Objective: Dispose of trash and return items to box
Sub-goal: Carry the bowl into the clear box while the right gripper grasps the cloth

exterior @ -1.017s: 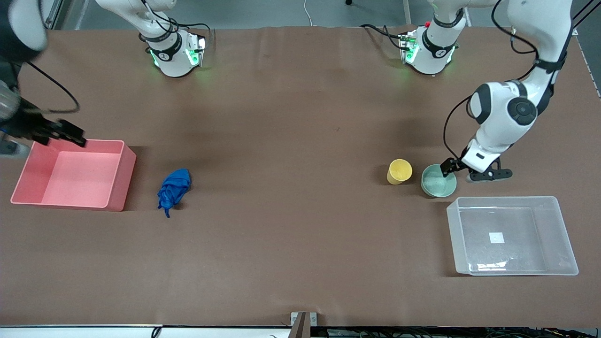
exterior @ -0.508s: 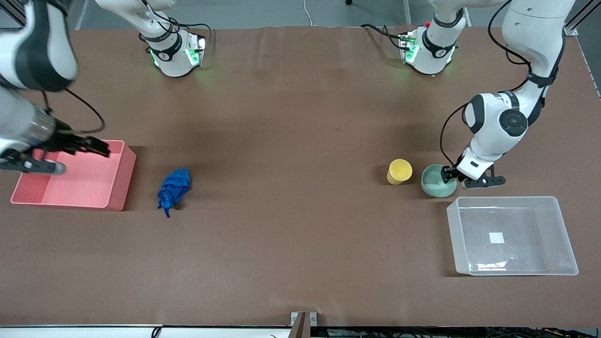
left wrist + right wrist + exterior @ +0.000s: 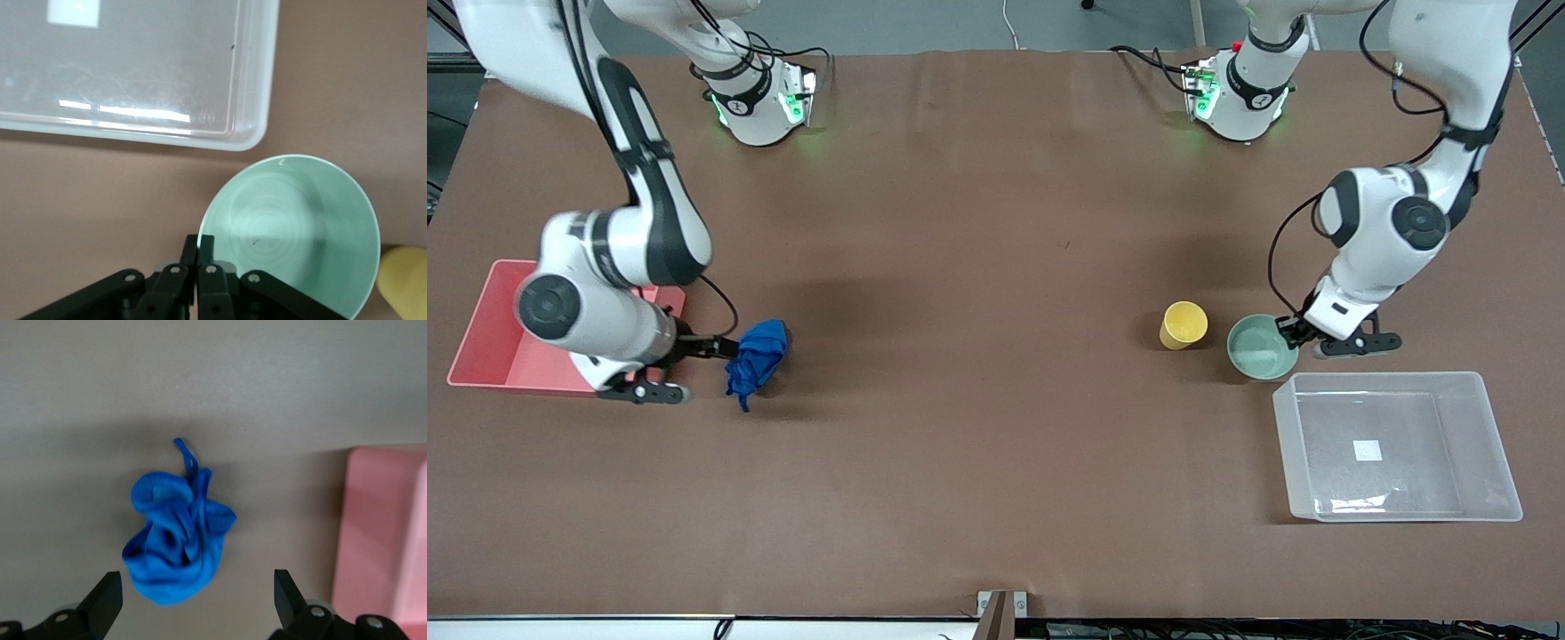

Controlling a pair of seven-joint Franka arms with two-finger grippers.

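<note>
The mint-green bowl [image 3: 1259,350] sits beside the yellow cup [image 3: 1184,324], toward the left arm's end of the table. My left gripper [image 3: 1290,332] is shut on the bowl's rim [image 3: 204,235], on the side away from the cup. The clear box [image 3: 1489,418] lies just nearer the front camera than the bowl, and its white label [image 3: 73,12] shows in the left wrist view. The blue trash [image 3: 757,351] lies on the table beside the pink bin [image 3: 480,342]. My right gripper [image 3: 725,346] hangs open right at the trash [image 3: 177,543], its fingertips [image 3: 107,588] spread wider than the wad.
The right arm's elbow and wrist cover part of the pink bin [image 3: 383,533]. The cup's edge [image 3: 403,283] shows next to the bowl [image 3: 300,233] in the left wrist view, and the box wall [image 3: 257,100] runs close by. Brown table stretches between the two groups.
My right arm swung from over the pink bin down to the blue trash. My left gripper closed on the bowl's rim, and the bowl shifted slightly toward the box.
</note>
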